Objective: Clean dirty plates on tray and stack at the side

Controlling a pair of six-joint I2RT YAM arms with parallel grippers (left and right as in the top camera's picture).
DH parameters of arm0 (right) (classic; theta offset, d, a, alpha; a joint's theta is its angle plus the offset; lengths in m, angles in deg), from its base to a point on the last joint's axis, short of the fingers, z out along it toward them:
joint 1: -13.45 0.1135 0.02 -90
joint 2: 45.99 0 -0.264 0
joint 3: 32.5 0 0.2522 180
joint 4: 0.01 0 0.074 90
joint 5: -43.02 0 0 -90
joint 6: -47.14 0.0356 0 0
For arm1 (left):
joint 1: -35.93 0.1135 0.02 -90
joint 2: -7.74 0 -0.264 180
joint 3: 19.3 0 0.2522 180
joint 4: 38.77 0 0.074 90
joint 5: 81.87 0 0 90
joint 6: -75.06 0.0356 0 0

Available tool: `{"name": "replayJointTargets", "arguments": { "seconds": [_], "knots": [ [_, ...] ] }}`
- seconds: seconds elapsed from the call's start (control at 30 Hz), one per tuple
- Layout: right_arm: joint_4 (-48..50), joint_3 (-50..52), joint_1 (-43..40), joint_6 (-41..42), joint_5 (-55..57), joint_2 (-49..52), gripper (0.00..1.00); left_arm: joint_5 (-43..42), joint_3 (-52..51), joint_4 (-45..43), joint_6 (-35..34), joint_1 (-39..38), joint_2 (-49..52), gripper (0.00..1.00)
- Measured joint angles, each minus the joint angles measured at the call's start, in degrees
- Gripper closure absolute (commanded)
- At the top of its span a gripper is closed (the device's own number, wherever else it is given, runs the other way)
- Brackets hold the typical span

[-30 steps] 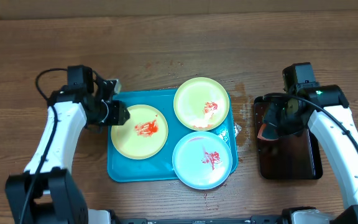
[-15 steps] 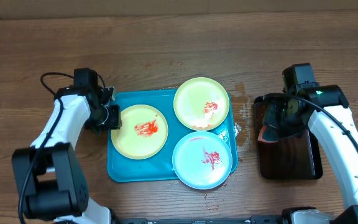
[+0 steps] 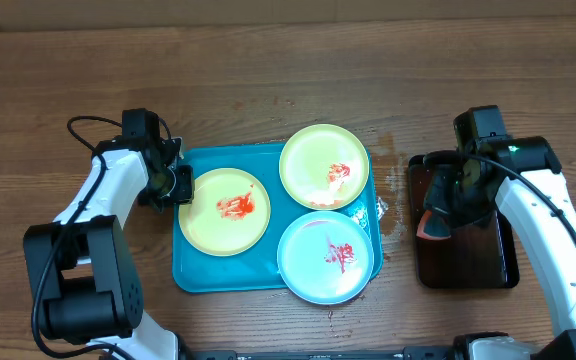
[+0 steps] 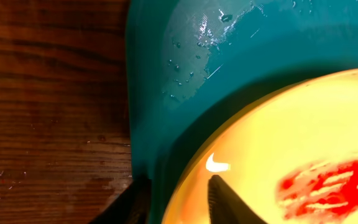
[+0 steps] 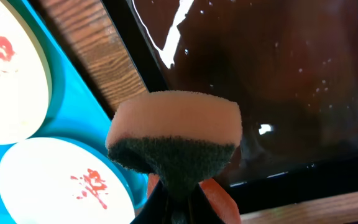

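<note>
The teal tray [image 3: 193, 275] holds three plates with red smears: a yellow-green one [image 3: 224, 211] at the left, a yellow-green one [image 3: 324, 166] at the back and a mint-blue one [image 3: 329, 257] at the front. My left gripper [image 3: 175, 186] is at the left plate's left edge. In the left wrist view its jaws [image 4: 179, 199] stand a little apart, one finger [image 4: 135, 202] by the tray rim [image 4: 148, 74] and one on the plate [image 4: 291, 137]. My right gripper [image 3: 438, 215] is shut on a sponge [image 5: 174, 134], peach foam on a dark scrub pad, above the dark tray.
A dark brown-black tray [image 3: 468, 255], wet inside [image 5: 278, 81], lies right of the teal tray. Water drops and a small crumpled bit [image 3: 380, 210] lie on the wood between them. A black cable [image 3: 80, 130] loops behind the left arm.
My left gripper has moved down at the left plate's left edge. My right gripper with the sponge has moved slightly toward the table's front.
</note>
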Motion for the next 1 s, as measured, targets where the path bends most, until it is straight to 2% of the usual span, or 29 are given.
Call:
{"name": "replayJointTargets", "arguments": {
  "seconds": [0.47, 0.53, 0.63, 0.87, 1.0],
  "knots": [
    [-1.3, 0.0, 0.0, 0.0, 0.0, 0.0, 0.96, -2.5, 0.0, -0.2, 0.1, 0.0, 0.3, 0.72],
    [-1.3, 0.0, 0.0, 0.0, 0.0, 0.0, 0.96, -2.8, -0.1, -0.7, 0.1, 0.0, 0.3, 0.77],
    [-1.1, 0.0, 0.0, 0.0, 0.0, 0.0, 0.96, -3.4, -0.8, -1.3, 0.1, 0.0, 0.3, 0.95],
    [-0.7, 0.0, 0.0, 0.0, 0.0, 0.0, 0.96, -6.6, -1.8, -1.4, 0.7, 0.0, 0.3, 0.96],
    [1.9, 0.0, 0.0, -2.8, -2.1, 0.0, 0.96, -7.0, -1.9, -1.5, 0.5, 0.0, 0.3, 0.96]
  ]
}}
